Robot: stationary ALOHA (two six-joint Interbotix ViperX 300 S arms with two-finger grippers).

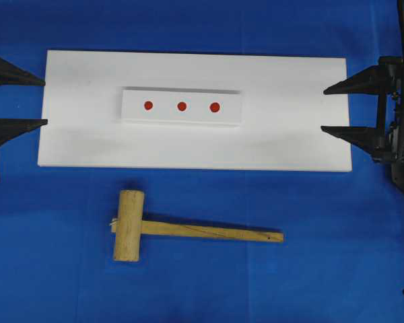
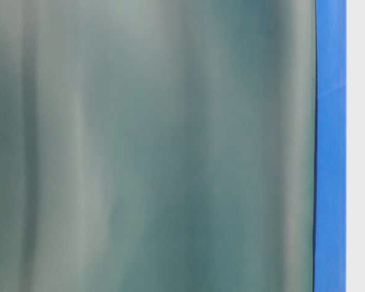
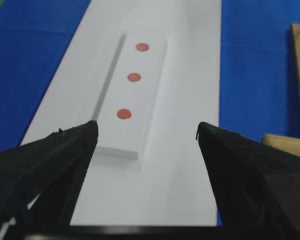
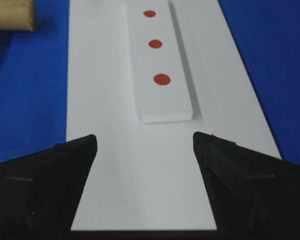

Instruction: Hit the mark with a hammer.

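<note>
Lying on: the hammer (image 1: 188, 230) rests flat on the blue table cover (image 1: 54, 269), below the white board's near long edge in the overhead view, apart from it.
Landmark: the white board (image 1: 289, 134), a long flat rectangle in the middle of the blue table cover.
Hammer head: thick light-wood cylinder (image 1: 128, 225), below the left half of the white board, its axis running toward and away from the board's edge.
Hammer handle: flat straight wood (image 1: 215, 231), running rightward from the head, roughly parallel to the board's long edge.
Raised block: a smaller white block (image 1: 182, 120) sits on the white board, left of its centre.
Marks: three red dots (image 1: 182, 106) in a row along the block's top.
Left gripper (image 1: 17, 101): at the white board's left short end, jaws spread wide, nothing between them; its wrist view looks down the board to the block.
Right gripper (image 1: 337, 110): at the white board's right short end, jaws likewise spread, gripping nothing.
Table-level view: mostly a blurred grey-green surface; only a blue strip and three dots show at its right edge.
</note>
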